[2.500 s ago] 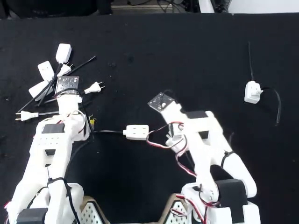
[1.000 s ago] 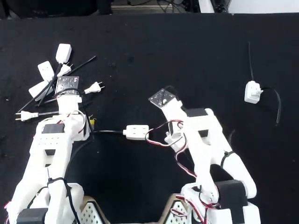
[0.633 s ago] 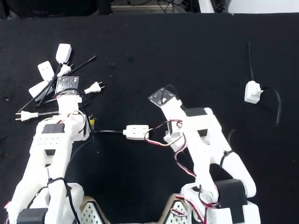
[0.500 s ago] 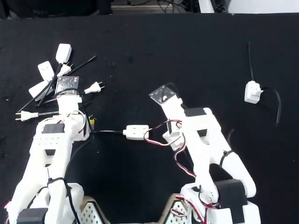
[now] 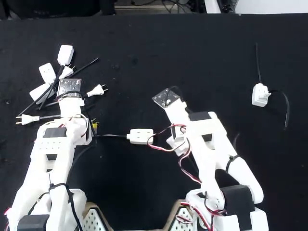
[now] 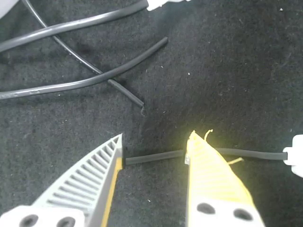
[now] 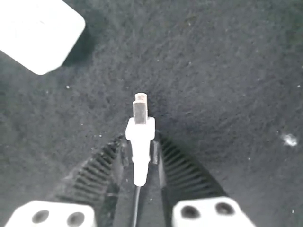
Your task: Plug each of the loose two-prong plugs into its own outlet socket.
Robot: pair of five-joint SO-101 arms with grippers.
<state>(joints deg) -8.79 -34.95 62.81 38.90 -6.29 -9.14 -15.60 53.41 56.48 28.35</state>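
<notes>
My right gripper [image 7: 140,142] is shut on a white two-prong plug [image 7: 140,126], whose prongs point away from the wrist, just above the black mat. A white socket block [image 7: 37,34] lies a short way beyond the plug and off to one side. In the high view this gripper [image 5: 167,99] sits mid-table, to the right of a white outlet socket [image 5: 141,136]. My left gripper [image 6: 155,139] is open and straddles a thin black cable [image 6: 154,156] that ends in a white outlet socket. In the high view it [image 5: 70,91] sits beside a loose plug [image 5: 96,90].
Several white sockets [image 5: 48,73] and crossing black cables [image 6: 85,22] crowd the far left, with another loose plug [image 5: 27,119] at the left edge. A plug-and-socket pair [image 5: 260,95] lies at the far right. The mat's middle and back are bare black cloth.
My right gripper, with the plug in it, has crept a little farther from the robot base. The left arm has stayed still.
</notes>
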